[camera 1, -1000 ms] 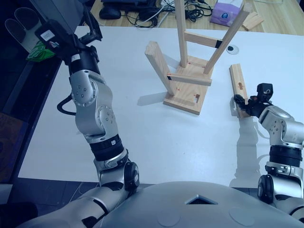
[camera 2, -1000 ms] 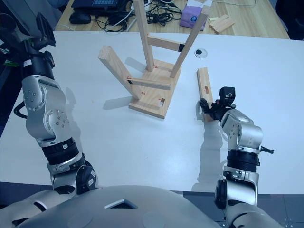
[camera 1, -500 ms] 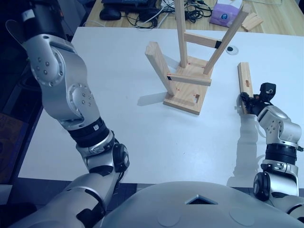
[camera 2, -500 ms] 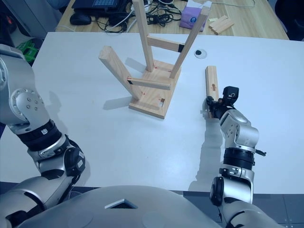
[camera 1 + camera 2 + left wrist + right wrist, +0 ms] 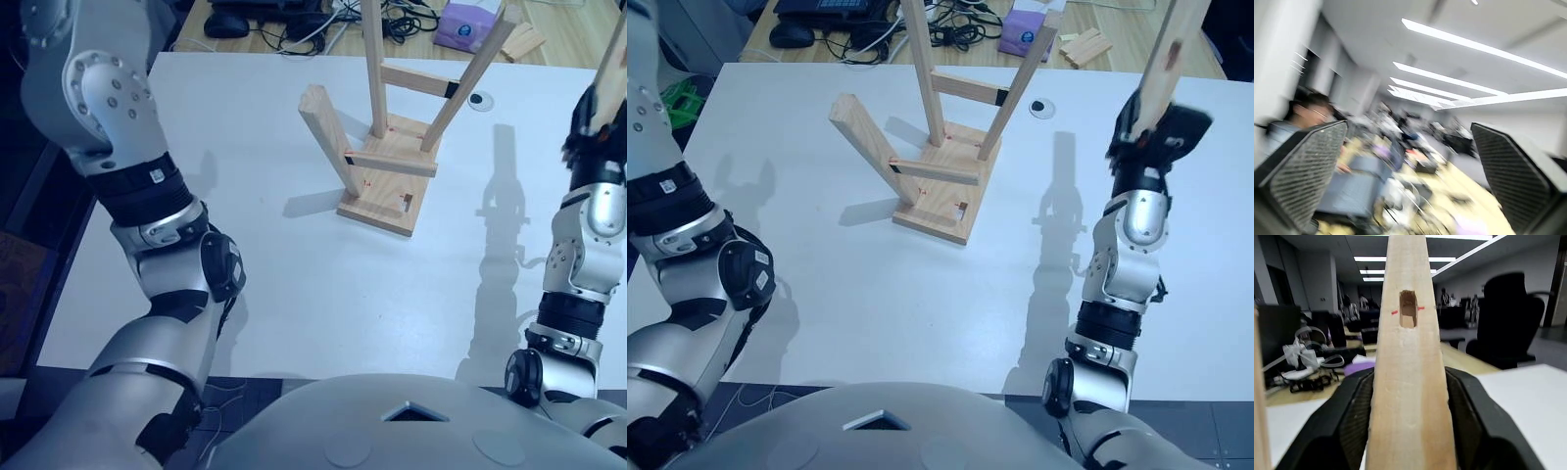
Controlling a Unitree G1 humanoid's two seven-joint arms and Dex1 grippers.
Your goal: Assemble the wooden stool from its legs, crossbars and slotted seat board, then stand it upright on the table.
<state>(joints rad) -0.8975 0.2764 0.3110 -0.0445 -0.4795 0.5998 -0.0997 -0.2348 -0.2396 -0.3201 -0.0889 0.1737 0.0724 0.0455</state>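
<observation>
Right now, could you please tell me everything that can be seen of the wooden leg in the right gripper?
The wooden leg is a straight bar of pale, plain wood with flat faces. One face has a small rectangular slot with a red mark on each side. The right gripper clamps its lower end between two black fingers. It slants strongly forward and up in the air, over the right side of the white table, apart from the partly built stool.

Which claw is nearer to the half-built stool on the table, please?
Right. The right claw holds a loose leg aloft, right of the stool; the left claw is raised high off to the left, open and empty.
</observation>
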